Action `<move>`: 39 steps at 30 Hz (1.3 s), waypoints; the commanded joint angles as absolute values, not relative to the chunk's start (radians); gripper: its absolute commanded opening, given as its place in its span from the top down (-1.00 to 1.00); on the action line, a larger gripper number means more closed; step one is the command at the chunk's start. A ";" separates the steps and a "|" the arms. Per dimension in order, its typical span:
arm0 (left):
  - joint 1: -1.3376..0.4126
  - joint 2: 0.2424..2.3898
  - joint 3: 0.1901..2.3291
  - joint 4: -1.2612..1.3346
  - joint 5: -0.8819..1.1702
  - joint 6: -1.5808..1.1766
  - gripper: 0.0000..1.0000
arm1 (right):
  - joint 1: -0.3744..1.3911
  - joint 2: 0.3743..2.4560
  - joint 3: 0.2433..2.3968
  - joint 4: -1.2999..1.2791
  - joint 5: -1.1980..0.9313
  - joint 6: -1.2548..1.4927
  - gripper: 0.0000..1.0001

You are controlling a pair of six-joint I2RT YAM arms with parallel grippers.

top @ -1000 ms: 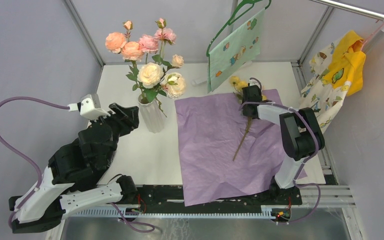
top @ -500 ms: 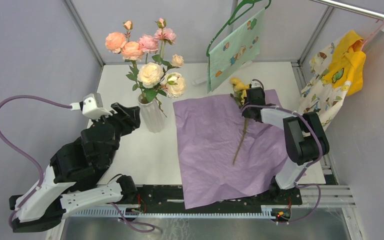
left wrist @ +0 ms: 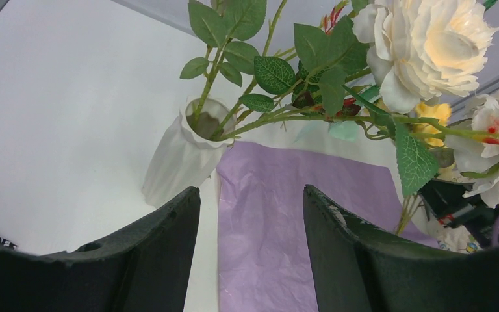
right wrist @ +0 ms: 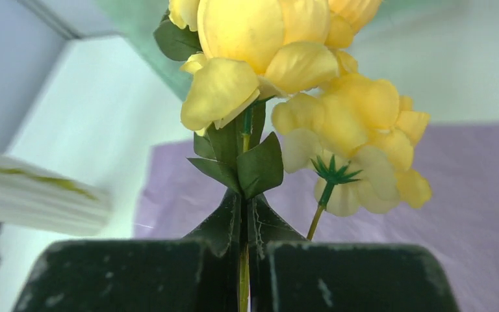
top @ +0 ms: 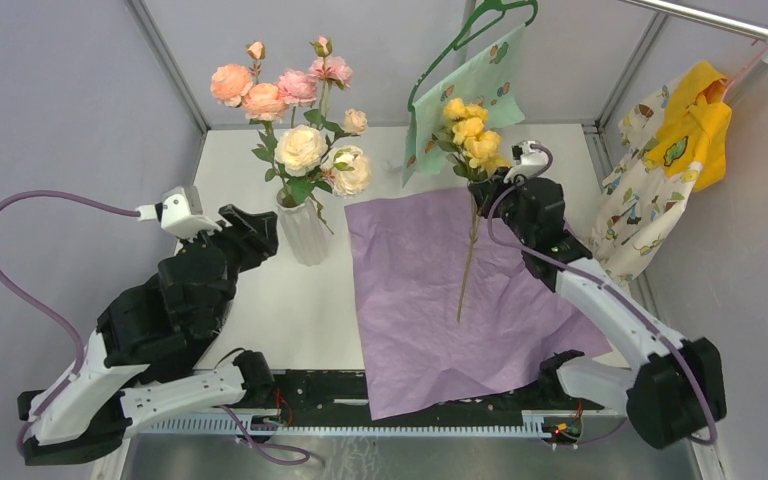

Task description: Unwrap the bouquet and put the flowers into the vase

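Top external view: the right gripper [top: 501, 192] is shut tight on the thin stem of the yellow roses [top: 469, 128] and holds them upright over the purple paper [top: 420, 300] (I cannot tell if the stem's tip touches it). The left gripper [top: 252, 226] is partly open with nothing in it, just beside the white vase [top: 303, 235]. Pink and cream roses [top: 300, 150] stand in the vase, which sits on the white table [top: 260, 310] left of the paper.

My left arm [top: 160, 320] and right arm [top: 605, 305] are black at the joints with white shells on the long links, a purple cable [top: 50, 197] loops along each, and my blunt black fingers [left wrist: 149, 260] are scuffed pale.
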State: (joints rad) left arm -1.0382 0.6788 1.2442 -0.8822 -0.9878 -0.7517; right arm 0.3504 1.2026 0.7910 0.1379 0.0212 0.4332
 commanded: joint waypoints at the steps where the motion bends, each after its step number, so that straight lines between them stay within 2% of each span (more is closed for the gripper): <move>1: -1.037 0.671 1.298 -0.903 -1.046 -0.726 -0.32 | 0.465 1.013 0.797 0.357 0.005 0.353 1.00; 5: -1.036 0.633 1.328 -0.968 -1.112 -0.760 -0.31 | 0.582 0.878 0.791 0.518 0.004 0.261 1.00; 8: -1.036 0.595 1.329 -1.012 -1.162 -0.791 -0.31 | 0.619 0.813 0.771 0.663 -0.088 0.249 1.00; 14: -1.036 0.574 1.352 -1.121 -1.222 -0.853 -0.31 | 0.692 0.825 0.835 0.821 -0.264 0.259 1.00; 22: -1.036 0.580 1.372 -1.182 -1.246 -0.891 -0.31 | 0.853 1.055 1.088 0.877 -0.433 0.326 1.00; 29: -1.036 0.586 1.393 -1.233 -1.258 -0.915 -0.31 | 1.047 1.307 1.387 0.759 -0.482 0.211 1.00; 39: -1.035 0.538 1.410 -1.298 -1.267 -0.948 -0.29 | 1.077 1.649 1.700 0.753 -0.498 0.148 1.00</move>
